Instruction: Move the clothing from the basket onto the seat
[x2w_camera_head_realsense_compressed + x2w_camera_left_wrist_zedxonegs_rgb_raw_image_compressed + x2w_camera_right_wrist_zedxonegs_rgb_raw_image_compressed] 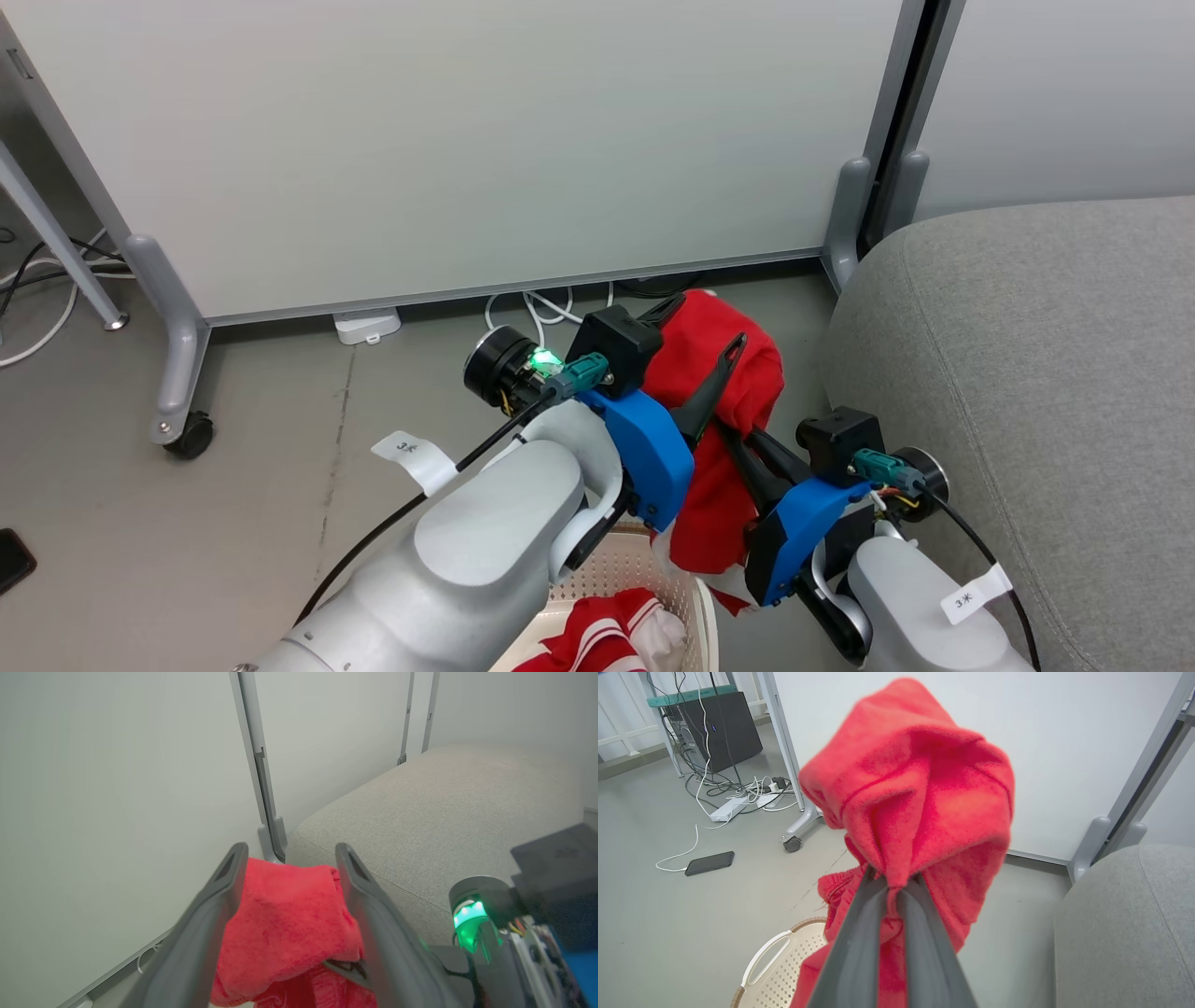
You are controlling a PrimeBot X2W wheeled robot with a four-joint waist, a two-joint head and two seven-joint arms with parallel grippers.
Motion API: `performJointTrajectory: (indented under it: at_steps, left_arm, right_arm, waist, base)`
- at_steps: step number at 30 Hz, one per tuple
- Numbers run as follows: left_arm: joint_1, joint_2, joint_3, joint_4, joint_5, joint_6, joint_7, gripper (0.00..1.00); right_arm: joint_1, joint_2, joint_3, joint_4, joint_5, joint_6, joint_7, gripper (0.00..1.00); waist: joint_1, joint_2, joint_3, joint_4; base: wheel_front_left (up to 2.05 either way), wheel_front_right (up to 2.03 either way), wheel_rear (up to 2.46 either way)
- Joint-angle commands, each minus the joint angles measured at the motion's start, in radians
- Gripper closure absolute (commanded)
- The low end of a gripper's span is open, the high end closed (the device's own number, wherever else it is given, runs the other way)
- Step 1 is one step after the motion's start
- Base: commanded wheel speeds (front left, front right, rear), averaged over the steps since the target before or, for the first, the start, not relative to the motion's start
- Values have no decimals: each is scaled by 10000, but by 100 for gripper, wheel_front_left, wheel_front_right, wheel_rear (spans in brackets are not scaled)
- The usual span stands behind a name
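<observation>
Carry step: red and white garment (714, 523) is pinched tight by right gripper (888, 882). Left gripper (290, 850) is spread around it, grip unclear. Basket (770, 956) below holds striped garment (597, 639). A swing right over grey couch (1027, 373) is needed, then release.

My left forearm (485, 551) covers most of the basket (644, 565), and the bottom edge cuts off the rest, with the striped garment (607, 635) in it. The tips of my right gripper (893, 879) are buried in the red garment (915, 788), which is blurred before that wrist camera and covers part of the basket there. In my left wrist view my right wrist (476, 905) is a blur. The tags (415, 457) on my cables are too small to read. The couch (1027, 373) runs off the right edge, a phone (14, 560) off the left
</observation>
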Motion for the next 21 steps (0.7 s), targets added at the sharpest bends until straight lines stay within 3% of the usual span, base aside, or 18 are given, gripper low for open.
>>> performJointTrajectory:
  at_steps: [1, 13, 21]
  left_arm:
    - [-129, 13, -15, 55, -68, 47, -76, 0]
    - [31, 72, 13, 242, -98, 239, -643, 0]
    - [1088, 858, 941, -251, -227, 636, -1092, 0]
  right_arm:
    - [-231, -21, 5, 40, 11, 3, -86, 100]
    - [-173, -21, -280, 61, -116, 3, -201, 100]
    - [150, -22, -657, -750, -382, 3, -225, 100]
  waist:
    - [-1, -1, 5, -5]
    - [-1, -1, -7, 12]
    - [-1, -1, 80, -213]
  base:
    - [0, 0, 0]
    - [0, 0, 0]
    - [0, 0, 0]
